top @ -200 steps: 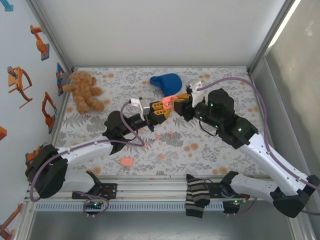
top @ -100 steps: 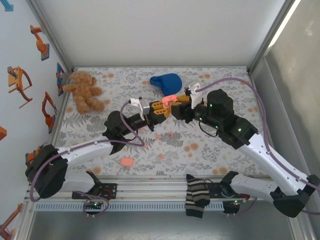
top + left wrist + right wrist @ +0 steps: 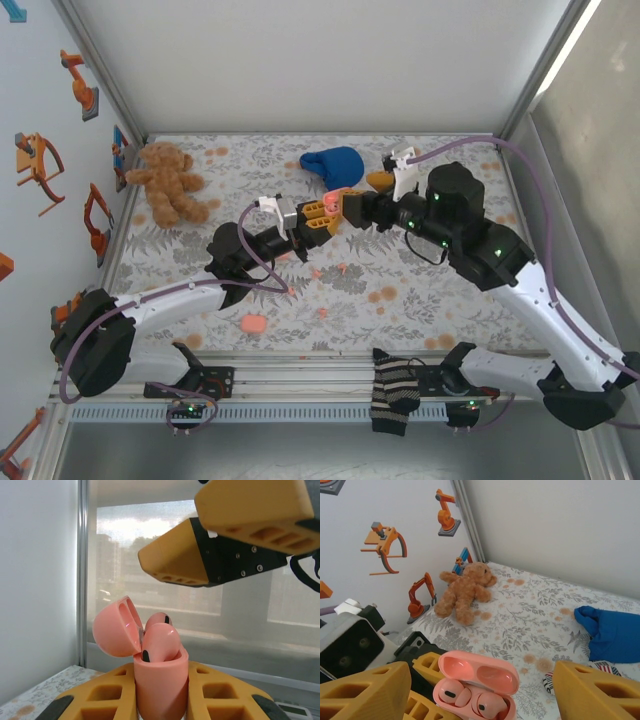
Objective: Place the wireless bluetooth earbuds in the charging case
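Left pincer [image 3: 318,212], seen from the top camera, is clamped on the body of a salmon-pink rounded plastic charging case [image 3: 337,203], held up over the floral-print worktop [image 3: 420,300] a little to 12 o'clock of its middle. The right pincer [image 3: 364,194] faces it from 3 o'clock with its orange fingers spread apart and nothing between them. A blue cloth bundle [image 3: 333,163] lies at 12 o'clock of the case, a brown plush teddy bear [image 3: 170,185] at 9 o'clock, and a second pink case [image 3: 252,323] at 7 o'clock near the front edge. A few loose coral-pink nubs [image 3: 318,272], likely further earbuds, lie on the print at 6 o'clock. From the left wrist, the case stands upright between the two orange fingers [image 3: 235,687], its lid hinged back toward 10 o'clock. Two coral-pink plastic earbuds [image 3: 161,642] sit in it, the nearer one riding high above the rim, and the right pincer's fingers hang open at 1 o'clock, apart from the case. From the right wrist, both buds lie side by side in their wells under the open lid, the case at 6 o'clock between the spread fingers [image 3: 365,690]. These parts look light, hard and glossy, so likely slippery, and the thin lid hinge seems the weak point. Best hold is probably the case's flat sides below the seam, and a bud by its rounded head, pressed down gently.
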Tool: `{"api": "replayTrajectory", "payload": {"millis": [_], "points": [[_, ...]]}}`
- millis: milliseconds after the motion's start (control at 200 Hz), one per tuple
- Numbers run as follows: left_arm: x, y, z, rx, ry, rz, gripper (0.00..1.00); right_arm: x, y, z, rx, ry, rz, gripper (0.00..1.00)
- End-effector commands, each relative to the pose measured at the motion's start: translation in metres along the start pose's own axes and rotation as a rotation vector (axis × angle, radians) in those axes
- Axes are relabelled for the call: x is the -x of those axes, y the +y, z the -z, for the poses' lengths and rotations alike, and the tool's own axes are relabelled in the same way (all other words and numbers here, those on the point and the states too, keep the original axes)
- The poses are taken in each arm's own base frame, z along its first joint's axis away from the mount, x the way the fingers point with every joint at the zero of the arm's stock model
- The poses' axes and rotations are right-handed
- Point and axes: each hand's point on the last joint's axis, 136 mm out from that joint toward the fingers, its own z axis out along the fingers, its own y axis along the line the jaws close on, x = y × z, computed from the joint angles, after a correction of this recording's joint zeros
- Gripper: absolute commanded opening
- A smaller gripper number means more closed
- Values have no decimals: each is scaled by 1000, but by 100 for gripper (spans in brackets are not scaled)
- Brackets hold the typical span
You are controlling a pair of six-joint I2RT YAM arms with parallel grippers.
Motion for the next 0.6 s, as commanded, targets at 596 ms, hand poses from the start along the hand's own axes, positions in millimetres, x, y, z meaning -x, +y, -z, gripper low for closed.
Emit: {"api": "replayTrajectory", "payload": {"millis": [596], "points": [[29, -4, 35, -44, -90, 12, 0, -16, 11, -10, 301, 100, -271, 96]]}}
